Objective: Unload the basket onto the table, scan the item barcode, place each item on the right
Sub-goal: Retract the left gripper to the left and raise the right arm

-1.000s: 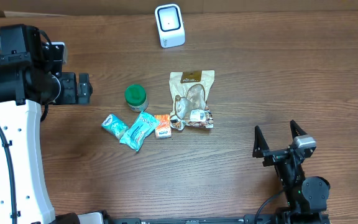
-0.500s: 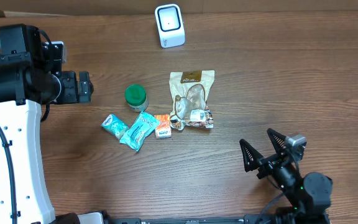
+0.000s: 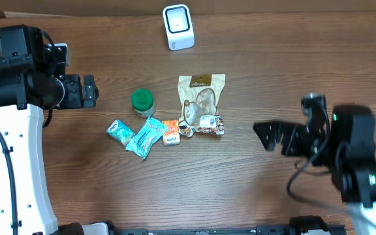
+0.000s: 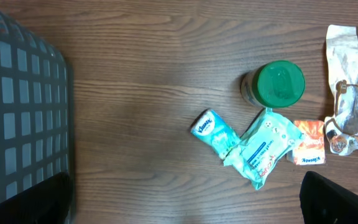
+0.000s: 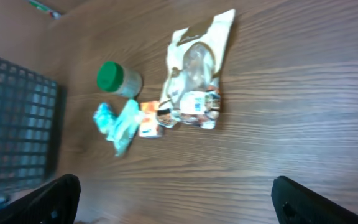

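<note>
Both hands wide apart and empty: right hand sits right of the snack pouch on the counter, probably lining up a pick for the scanner at the far edge; left hand parked aside.

The left arm, white-shelled with black joints, rises along the left edge, seen from overhead. Its elbow is high and its wrist is turned inward. The left claw points toward the middle, jaws spread wide with nothing between them. Its fingers sit in the two lower corners of its own camera's view. The right arm comes in from the lower right, a little blurred. The right claw aims leftward, gaping and empty, its dark fingers set far apart.
</note>
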Motion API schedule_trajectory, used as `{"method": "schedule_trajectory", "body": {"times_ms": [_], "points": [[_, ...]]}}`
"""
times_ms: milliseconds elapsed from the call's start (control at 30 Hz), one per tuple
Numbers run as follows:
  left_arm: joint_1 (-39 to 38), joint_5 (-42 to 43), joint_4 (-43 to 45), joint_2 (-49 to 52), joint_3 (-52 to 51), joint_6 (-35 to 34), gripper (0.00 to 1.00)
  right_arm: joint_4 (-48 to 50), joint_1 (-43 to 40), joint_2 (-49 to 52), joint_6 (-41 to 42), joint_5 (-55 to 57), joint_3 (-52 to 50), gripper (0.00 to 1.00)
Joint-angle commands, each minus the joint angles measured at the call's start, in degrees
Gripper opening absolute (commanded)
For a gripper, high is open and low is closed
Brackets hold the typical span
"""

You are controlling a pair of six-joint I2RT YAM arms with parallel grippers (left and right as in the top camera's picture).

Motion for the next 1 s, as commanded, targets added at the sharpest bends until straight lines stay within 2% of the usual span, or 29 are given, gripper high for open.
{"method": "schedule_trajectory", "body": {"times_ms": [0,333,467,500,533,567,633,700,767,833,967], "points": [[0.5,0.2,0.2,0.0,0.6,-0.7,1.0,0.5,-0.1,6.8,1.8,-7.9,2.5,1.0],[0.5,0.2,0.2,0.0,0.6,-0.7,1.0,-1.1,-0.1,19.7,3.1,-17.2,2.5,0.94],[0.5,0.2,0.2,0.0,0.6,-0.7,1.0,-0.9,-0.1,20.9,1.9,-17.2,2.5,0.85],[0.5,0.2,0.2,0.0,0.6,-0.7,1.0,-0.9,-0.1,20.9,1.5,-17.1,2.5,0.8],[0.5,0.2,0.2,0.0,0.6,-0.7,1.0,-1.0,-0.1,20.9,1.1,-17.1,2.5,0.66],[0.5,0.2,0.2,0.0,0.6,-0.7,1.0,-1.0,-0.1,20.9,0.7,-17.2,2.5,0.39],[0.5,0.2,0.2,0.0,0.6,-0.7,1.0,-1.0,-0.1,20.9,0.7,-17.2,2.5,0.23],[0.5,0.2,0.2,0.0,0.6,-0.7,1.0,-1.2,-0.1,20.9,0.7,-17.2,2.5,0.15],[0.5,0.2,0.2,0.0,0.6,-0.7,1.0,-1.8,-0.1,20.9,0.7,-17.9,2.5,0.11],[0.5,0.2,0.2,0.0,0.6,-0.7,1.0,-2.6,-0.1,20.9,1.0,-18.9,2.5,0.07],[0.5,0.2,0.2,0.0,0.6,-0.7,1.0,-4.3,-0.1,20.9,7.1,-19.1,2.5,0.04]]}}
